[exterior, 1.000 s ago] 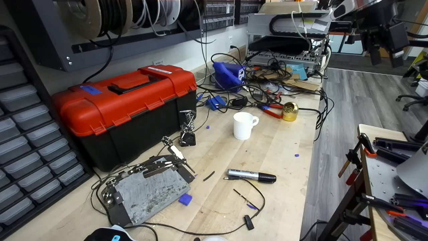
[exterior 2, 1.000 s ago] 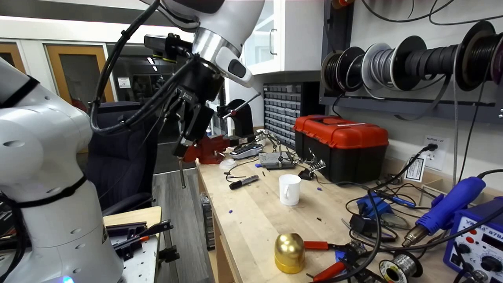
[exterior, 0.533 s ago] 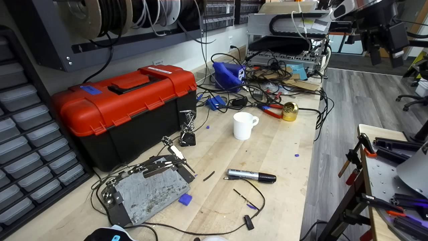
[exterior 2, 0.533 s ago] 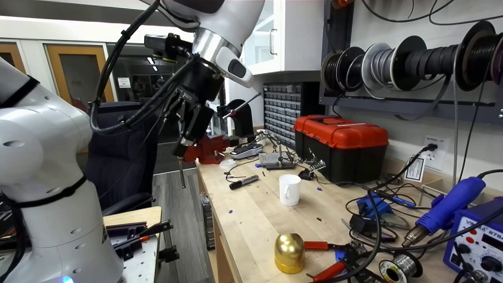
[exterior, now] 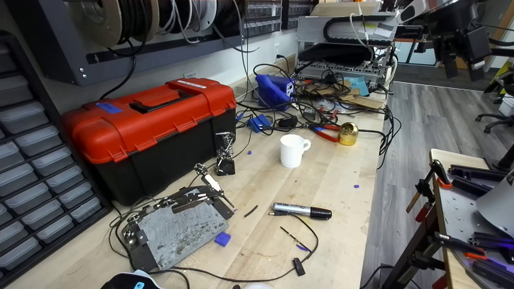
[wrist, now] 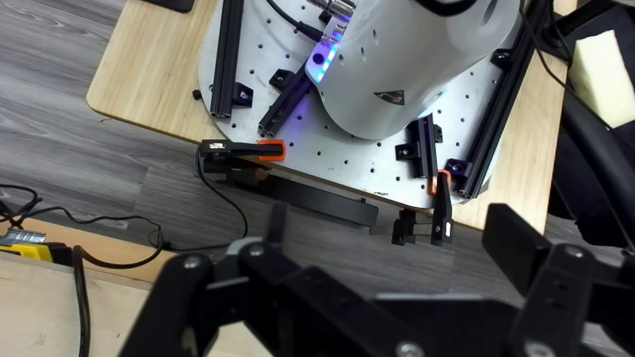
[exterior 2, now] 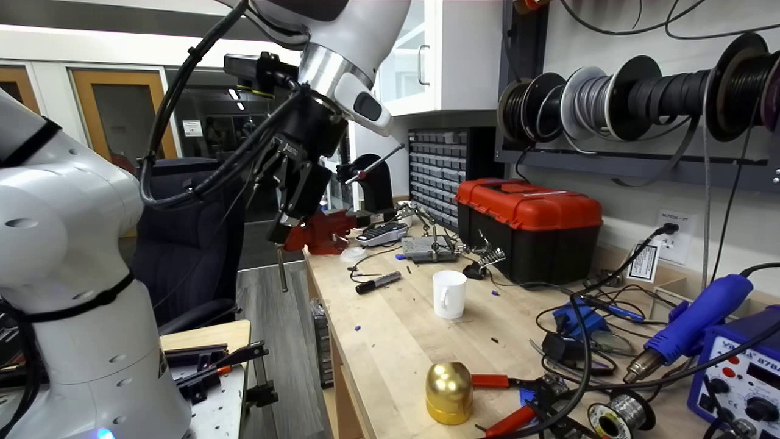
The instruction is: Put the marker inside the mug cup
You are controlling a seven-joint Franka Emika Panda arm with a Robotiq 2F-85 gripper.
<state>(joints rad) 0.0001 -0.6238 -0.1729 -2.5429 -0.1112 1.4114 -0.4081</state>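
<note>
Pre-grasp, I judge: my end effector (wrist: 389, 220) hangs spread beyond the outer edge of the surface (exterior: 341, 168); next, cross it and lower onto the marker (exterior: 302, 210).

Yeah, both exterior views look the same as a second ago, I can't spot any change at all. No visible shift in the gripper (exterior: 464, 72), and none I can see in the marker (exterior 2: 379, 282) or the mug (exterior 2: 445, 297) either. Wrist view only has this one moment, so can't tell if anything's different there.
</note>
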